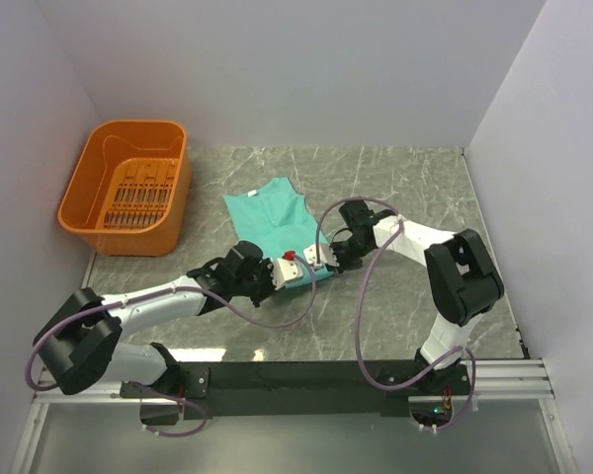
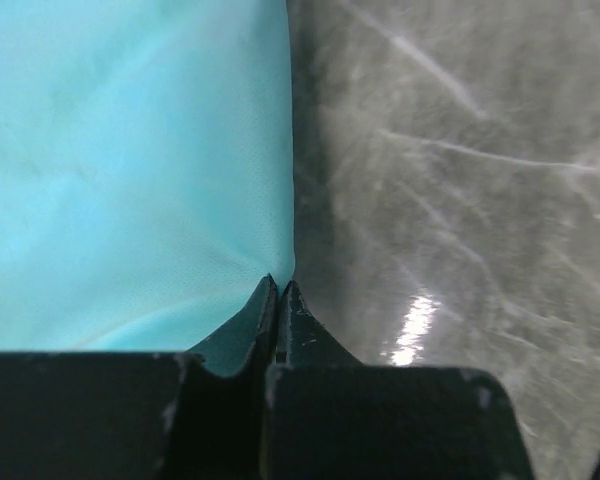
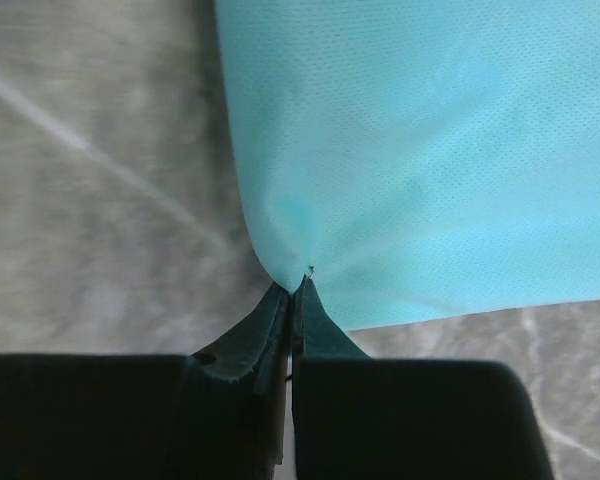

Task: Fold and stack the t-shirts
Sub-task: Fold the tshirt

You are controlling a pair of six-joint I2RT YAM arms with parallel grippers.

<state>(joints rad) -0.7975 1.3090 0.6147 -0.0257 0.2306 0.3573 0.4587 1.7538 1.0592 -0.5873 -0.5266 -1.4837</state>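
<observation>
The teal-green t-shirt (image 1: 273, 222) lies partly folded on the marble table, in the middle of the top view. My left gripper (image 1: 280, 274) is at its near edge, shut on the cloth's corner (image 2: 276, 262). My right gripper (image 1: 319, 263) is close beside it at the near right corner, shut on a pinch of the cloth (image 3: 298, 262). In the left wrist view the t-shirt (image 2: 130, 170) fills the left half. In the right wrist view the t-shirt (image 3: 420, 160) fills the upper right. The two grippers almost touch.
An orange slotted basket (image 1: 128, 188) stands at the back left, against the left wall. Grey walls close in the table at the back and both sides. Bare marble (image 1: 415, 188) shows right of the shirt.
</observation>
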